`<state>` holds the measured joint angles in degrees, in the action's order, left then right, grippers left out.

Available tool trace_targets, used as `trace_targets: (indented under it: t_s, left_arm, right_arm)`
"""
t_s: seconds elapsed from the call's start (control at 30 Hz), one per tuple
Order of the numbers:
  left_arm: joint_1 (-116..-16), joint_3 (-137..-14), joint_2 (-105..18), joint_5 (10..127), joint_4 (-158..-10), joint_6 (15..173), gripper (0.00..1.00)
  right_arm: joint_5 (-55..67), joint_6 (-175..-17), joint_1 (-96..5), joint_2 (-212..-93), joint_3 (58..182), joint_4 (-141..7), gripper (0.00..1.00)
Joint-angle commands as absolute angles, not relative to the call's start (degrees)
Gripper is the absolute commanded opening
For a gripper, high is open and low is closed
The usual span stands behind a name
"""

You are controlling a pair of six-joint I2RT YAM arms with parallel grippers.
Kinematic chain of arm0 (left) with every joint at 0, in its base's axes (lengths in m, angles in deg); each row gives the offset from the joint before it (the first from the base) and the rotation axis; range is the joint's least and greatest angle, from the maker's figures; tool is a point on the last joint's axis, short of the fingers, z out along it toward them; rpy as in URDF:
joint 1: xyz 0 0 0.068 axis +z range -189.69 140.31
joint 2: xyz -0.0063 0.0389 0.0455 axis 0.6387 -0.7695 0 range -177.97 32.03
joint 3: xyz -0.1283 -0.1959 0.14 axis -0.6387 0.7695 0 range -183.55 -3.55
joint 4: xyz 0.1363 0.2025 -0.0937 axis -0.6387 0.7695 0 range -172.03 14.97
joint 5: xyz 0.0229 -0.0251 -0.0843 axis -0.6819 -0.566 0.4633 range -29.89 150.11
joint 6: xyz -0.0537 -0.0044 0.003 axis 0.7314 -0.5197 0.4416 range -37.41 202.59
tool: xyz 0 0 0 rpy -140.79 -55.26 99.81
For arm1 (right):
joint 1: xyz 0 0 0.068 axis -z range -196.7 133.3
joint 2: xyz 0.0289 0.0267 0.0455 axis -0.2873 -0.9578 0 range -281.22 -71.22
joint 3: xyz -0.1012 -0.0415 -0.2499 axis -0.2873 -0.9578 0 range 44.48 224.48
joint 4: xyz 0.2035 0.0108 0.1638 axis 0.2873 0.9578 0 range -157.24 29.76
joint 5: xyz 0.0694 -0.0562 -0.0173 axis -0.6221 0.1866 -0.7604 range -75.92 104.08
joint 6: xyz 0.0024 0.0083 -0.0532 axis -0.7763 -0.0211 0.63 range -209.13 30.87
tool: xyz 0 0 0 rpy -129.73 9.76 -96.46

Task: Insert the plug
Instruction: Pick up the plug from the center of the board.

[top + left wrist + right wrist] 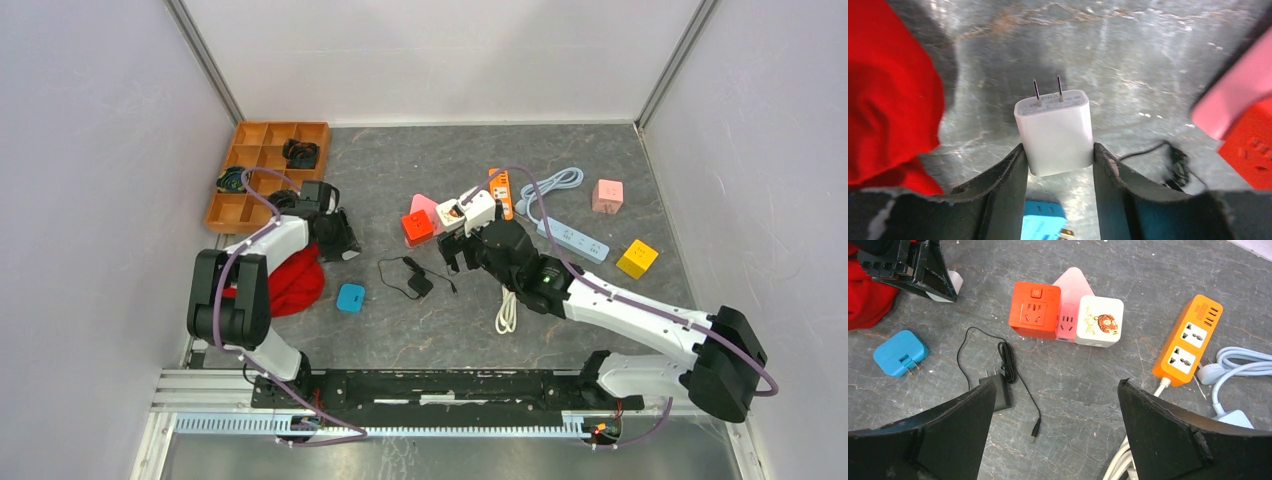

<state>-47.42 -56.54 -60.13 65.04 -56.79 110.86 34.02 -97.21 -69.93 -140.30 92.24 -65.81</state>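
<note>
Your left pincer is clamped on the white rounded plastic wall plug. Its two black fingers press against the plug's flat sides, and the two metal prongs point straight ahead, away from the pincer, over the grey marbled tabletop. The views do not show whether the plug rests on that surface or hangs just above it. To the left of this pincer lies a bunched red cloth. Below and between its fingers sits a small bright blue plastic adapter. Ahead to its right is the corner of the orange-red plastic cube socket, with a pink plastic socket block against it. Your right pincer stands wide, with nothing between its fingers, hanging over the table. Straight ahead of it the orange-red cube, the pink block and a white plastic cube socket printed with a tiger face sit pressed together in a row, socket faces towards the pincer. Ahead to the right lies an orange plastic power strip with two sockets, and beyond it, further right, a coiled pale blue cord. Just beside the right pincer's left finger is a black wall charger with a thin black cable. Far ahead to its left you can see the left pincer's fingers with the white plug between them.
</note>
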Motion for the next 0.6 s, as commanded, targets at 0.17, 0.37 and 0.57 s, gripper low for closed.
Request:
trace_targets:
  t_s: [0.17, 0.37, 0.57]
  left_arm:
    - [-47.3, -57.0, -50.7, 82.7, -57.5, 120.5, 0.39]
    - [-47.3, -57.0, -44.5, 88.5, -56.2, 123.6, 0.39]
    - [-47.4, -56.1, -40.6, 95.5, -56.9, 126.3, 0.41]
  right_arm:
    - [27.6, -92.7, -70.2, -135.9, 84.0, -86.4, 0.98]
    - [22.5, -80.6, -71.0, -137.2, 80.2, -97.9, 0.98]
    - [16.0, -60.3, -73.3, -140.4, 75.2, -110.6, 0.93]
